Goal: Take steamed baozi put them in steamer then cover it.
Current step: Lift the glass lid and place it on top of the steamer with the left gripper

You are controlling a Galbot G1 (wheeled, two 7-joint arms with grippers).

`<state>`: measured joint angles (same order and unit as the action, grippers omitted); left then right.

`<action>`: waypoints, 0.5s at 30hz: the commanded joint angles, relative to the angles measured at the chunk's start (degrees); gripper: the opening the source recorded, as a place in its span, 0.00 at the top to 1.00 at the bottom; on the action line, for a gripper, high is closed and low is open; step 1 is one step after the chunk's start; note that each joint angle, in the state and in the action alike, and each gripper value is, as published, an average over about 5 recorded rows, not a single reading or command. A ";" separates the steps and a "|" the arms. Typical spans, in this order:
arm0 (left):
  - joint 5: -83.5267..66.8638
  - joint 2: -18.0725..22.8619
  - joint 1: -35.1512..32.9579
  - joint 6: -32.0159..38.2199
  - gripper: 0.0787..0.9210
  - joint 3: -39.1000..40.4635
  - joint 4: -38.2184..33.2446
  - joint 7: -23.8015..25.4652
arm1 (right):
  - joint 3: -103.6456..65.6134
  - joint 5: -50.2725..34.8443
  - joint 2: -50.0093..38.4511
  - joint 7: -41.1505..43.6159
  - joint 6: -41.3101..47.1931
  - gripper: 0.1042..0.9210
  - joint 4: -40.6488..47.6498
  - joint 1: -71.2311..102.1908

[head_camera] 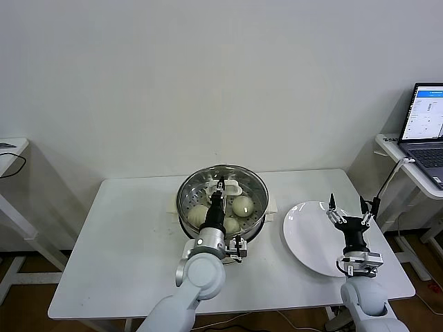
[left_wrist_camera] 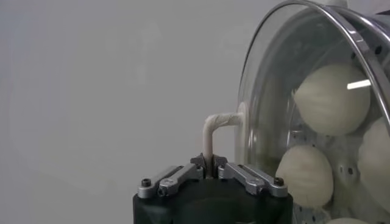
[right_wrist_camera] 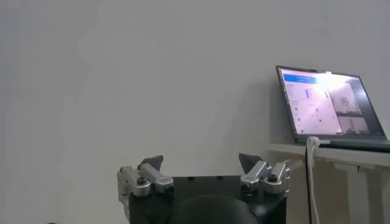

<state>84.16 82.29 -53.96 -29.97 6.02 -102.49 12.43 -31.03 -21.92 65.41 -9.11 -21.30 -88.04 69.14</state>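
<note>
The steamer (head_camera: 257, 223), a shiny steel pot, stands at the middle of the white table (head_camera: 118, 235). Several white steamed baozi (head_camera: 242, 205) lie inside it and show through the glass in the left wrist view (left_wrist_camera: 332, 97). The clear glass cover (head_camera: 205, 181) lies across the steamer's mouth. My left gripper (head_camera: 220, 187) is shut on the cover's cream-white bar handle (left_wrist_camera: 214, 128), its jaws pinched tight on the bar (left_wrist_camera: 210, 165). My right gripper (head_camera: 348, 206) hangs open above the white plate with nothing between its fingers (right_wrist_camera: 201, 163).
A flat white plate (head_camera: 304, 238) lies bare at the table's right. Beyond the right edge a side table carries an open laptop (head_camera: 426, 124), with a cable (head_camera: 387, 183) hanging down. Another small table (head_camera: 10, 149) stands at the far left.
</note>
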 commanded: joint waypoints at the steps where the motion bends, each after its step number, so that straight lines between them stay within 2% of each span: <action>1: 0.69 0.43 0.13 0.15 0.87 -0.07 0.65 0.13 | 0.04 0.30 0.03 0.09 -0.08 0.12 -0.01 -0.17; 15: 1.55 0.55 -0.18 0.66 0.87 -0.43 1.56 0.10 | 0.09 0.25 0.00 0.10 -0.14 0.12 -0.05 -0.26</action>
<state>85.30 82.69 -54.04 -29.46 5.68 -101.18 12.52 -30.99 -21.77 65.33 -9.07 -21.39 -87.98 68.91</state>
